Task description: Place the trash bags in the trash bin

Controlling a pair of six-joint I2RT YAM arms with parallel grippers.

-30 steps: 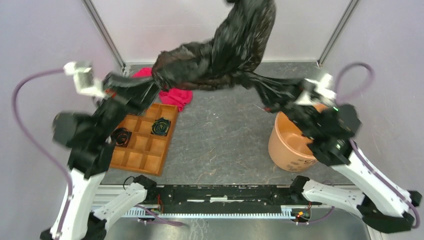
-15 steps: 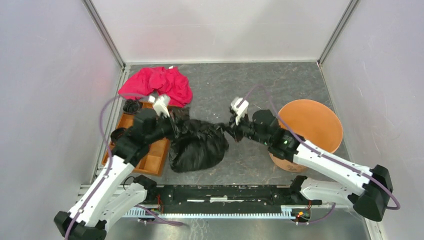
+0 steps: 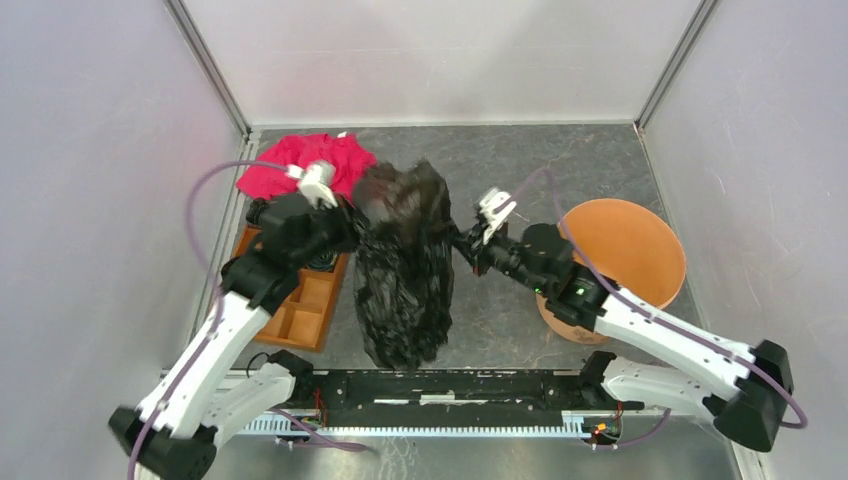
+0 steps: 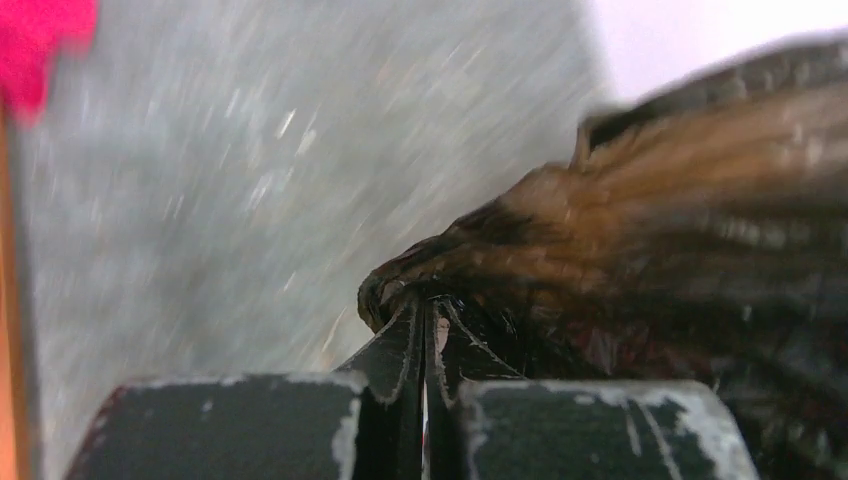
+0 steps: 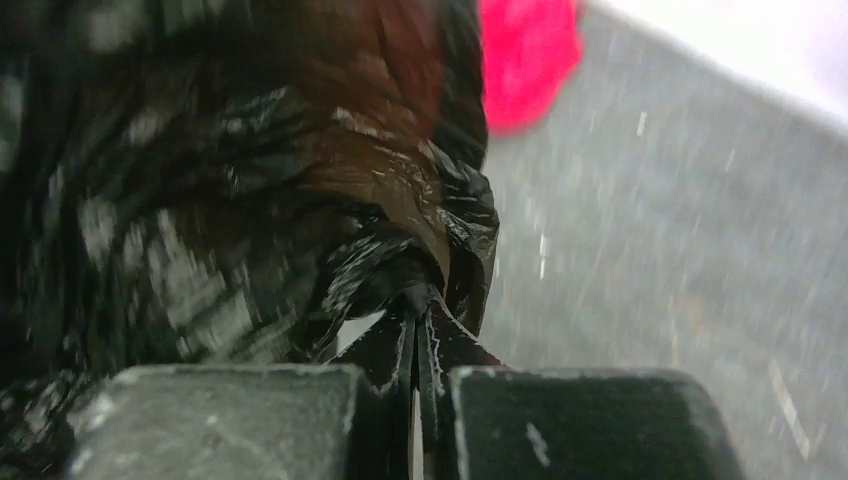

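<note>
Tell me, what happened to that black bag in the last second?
The black bag was flung high in the air, dropped in a heap on the table, and now hangs lifted again as a long sheet. Both pairs of jaws stayed shut on it; the bucket still stands without it.

a lab cell; plain white enclosure walls (image 3: 430, 60)

Clamped on a bunched fold of black trash bag (image 4: 640, 230), fingers (image 4: 392, 352) pressed tight together. Blurred farther off. Behind, grey speckled surface (image 4: 250, 170); top-left corner, scrap of red cloth (image 4: 40, 35); along left edge, thin orange strip (image 4: 5, 300).
</note>
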